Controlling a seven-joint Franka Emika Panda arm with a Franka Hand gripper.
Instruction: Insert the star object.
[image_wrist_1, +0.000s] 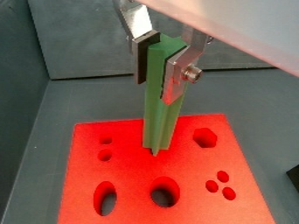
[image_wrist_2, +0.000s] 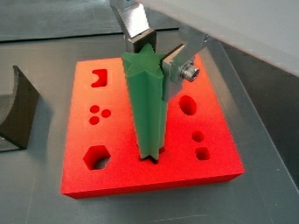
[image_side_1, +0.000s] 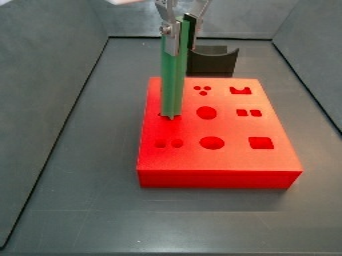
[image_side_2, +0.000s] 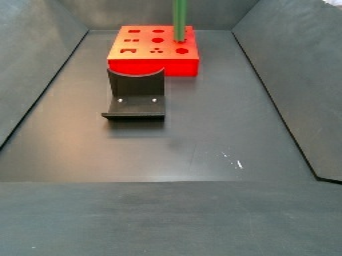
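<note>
standing upright, the star object (image_wrist_2: 149, 105) had its lower tip on the top face of the red block (image_wrist_2: 122, 171), among its shaped holes. the gripper (image_wrist_1: 160, 59) pinched the peg's upper end. the fixture (image_side_2: 135, 95) stood just beside the block.

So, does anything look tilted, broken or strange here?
Nothing stands out. The gripper holds the star object upright, its lower end at the red block. The dark holder stands apart on the floor.
</note>
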